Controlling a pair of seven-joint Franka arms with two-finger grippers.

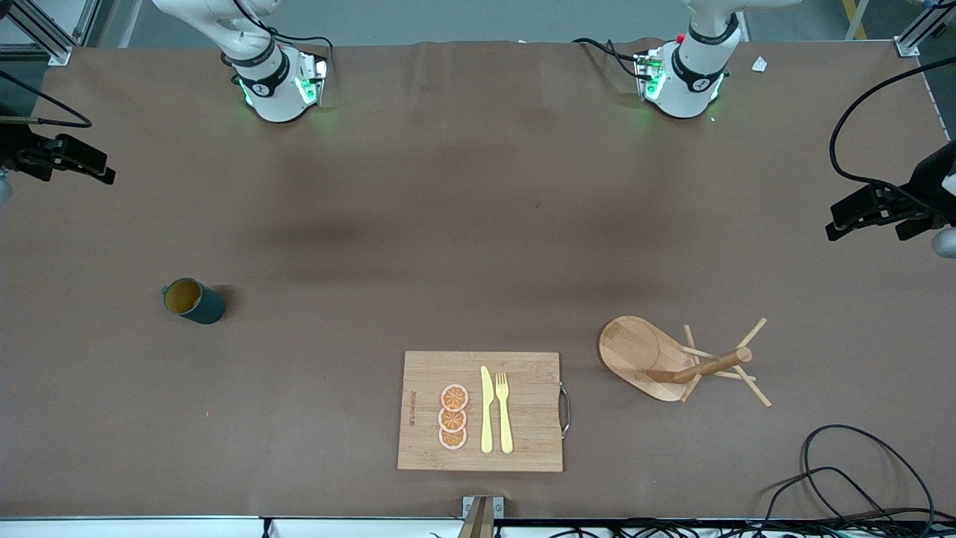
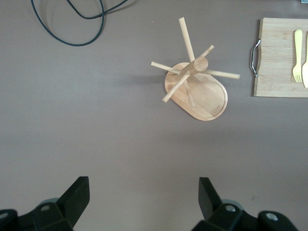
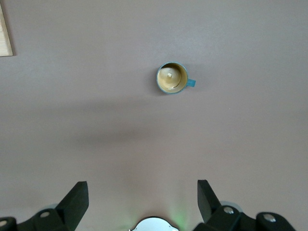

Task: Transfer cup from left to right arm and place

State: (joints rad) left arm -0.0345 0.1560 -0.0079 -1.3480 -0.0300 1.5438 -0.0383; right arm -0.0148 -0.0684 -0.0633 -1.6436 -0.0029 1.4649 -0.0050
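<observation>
The cup (image 1: 193, 300), a small dark teal mug with a mustard-yellow inside, stands upright on the brown table toward the right arm's end. It also shows in the right wrist view (image 3: 172, 78), seen from above with its handle sticking out. My right gripper (image 3: 143, 202) is open and empty, high over the table close to its own base and well apart from the cup. My left gripper (image 2: 143, 199) is open and empty, high over bare table near the wooden mug tree (image 2: 195, 82). Both grippers show in the front view.
A wooden board (image 1: 523, 441) with a metal handle lies near the front camera, bearing three orange slices (image 1: 453, 417), a yellow knife (image 1: 486, 409) and a yellow fork (image 1: 504, 411). The mug tree (image 1: 676, 362) stands beside it toward the left arm's end. Black cables (image 1: 844, 478) lie at that corner.
</observation>
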